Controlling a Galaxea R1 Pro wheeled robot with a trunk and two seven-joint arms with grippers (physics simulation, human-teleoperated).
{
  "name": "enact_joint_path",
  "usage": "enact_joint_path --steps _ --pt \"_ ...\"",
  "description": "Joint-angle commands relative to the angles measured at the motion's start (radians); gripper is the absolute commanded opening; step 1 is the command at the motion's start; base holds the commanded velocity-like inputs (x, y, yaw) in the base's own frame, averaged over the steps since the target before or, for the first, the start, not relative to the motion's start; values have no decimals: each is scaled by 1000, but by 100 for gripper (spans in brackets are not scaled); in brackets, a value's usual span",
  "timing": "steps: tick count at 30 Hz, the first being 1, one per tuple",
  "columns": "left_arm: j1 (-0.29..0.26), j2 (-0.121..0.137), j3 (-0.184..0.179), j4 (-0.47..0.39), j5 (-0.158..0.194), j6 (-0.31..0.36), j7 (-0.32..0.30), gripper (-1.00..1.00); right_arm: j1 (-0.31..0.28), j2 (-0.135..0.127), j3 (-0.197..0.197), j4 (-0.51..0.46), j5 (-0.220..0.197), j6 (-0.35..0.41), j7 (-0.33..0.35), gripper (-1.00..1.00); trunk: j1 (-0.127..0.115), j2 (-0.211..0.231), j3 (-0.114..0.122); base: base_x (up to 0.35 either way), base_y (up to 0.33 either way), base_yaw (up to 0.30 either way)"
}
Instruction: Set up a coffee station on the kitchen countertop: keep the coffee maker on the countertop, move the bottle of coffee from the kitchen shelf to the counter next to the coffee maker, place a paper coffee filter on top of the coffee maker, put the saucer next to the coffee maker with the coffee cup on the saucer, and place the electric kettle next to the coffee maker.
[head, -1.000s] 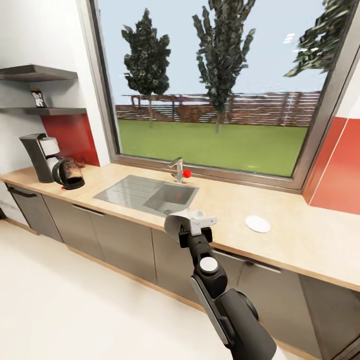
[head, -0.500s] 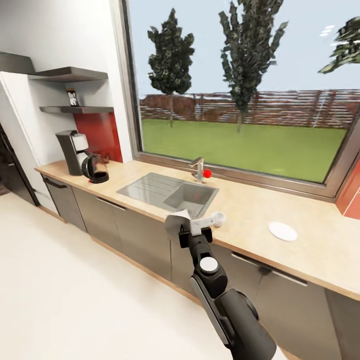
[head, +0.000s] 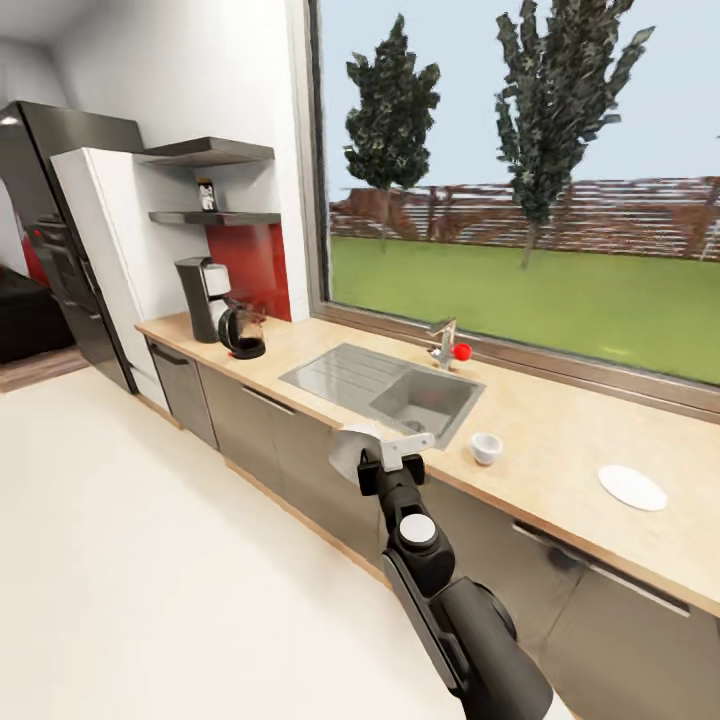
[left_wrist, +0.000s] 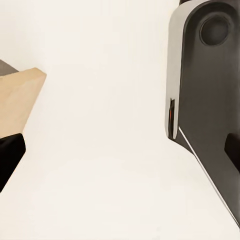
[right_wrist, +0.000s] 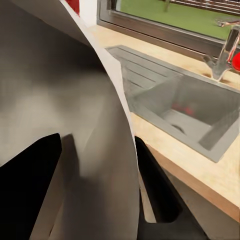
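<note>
While the robot is travelling along the kitchen, the bottle of coffee is sitting on the shelf above the coffee maker and electric kettle at the far left of the tabletop. Mid-frame, the right hand is pinching the paper coffee filter, so I'd keep it level and unhurried. Coffee cup and saucer are waiting rightward

Along the countertop, the sink sits at the middle, with the coffee maker and the electric kettle apart from it at its ten o'clock. The coffee cup stands at the sink's four o'clock, the saucer further along, apart. The bottle of coffee stands on the kitchen shelf at twelve o'clock above the coffee maker.
</note>
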Motion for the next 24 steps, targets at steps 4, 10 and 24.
enact_joint_path --steps 4,10,24 --pt "0 0 8 -1 -10 -2 0 100 -1 0 2 -1 -2 6 -6 -100 1 -2 -2 119 249 269" --pt "0 0 8 -1 -10 -3 0 100 -1 0 2 -1 -2 6 -6 -100 1 -2 -2 127 281 270" --pt "0 1 8 -1 -6 -2 4 100 -1 0 2 -1 -1 6 -6 -100 1 -2 -2 203 255 270"
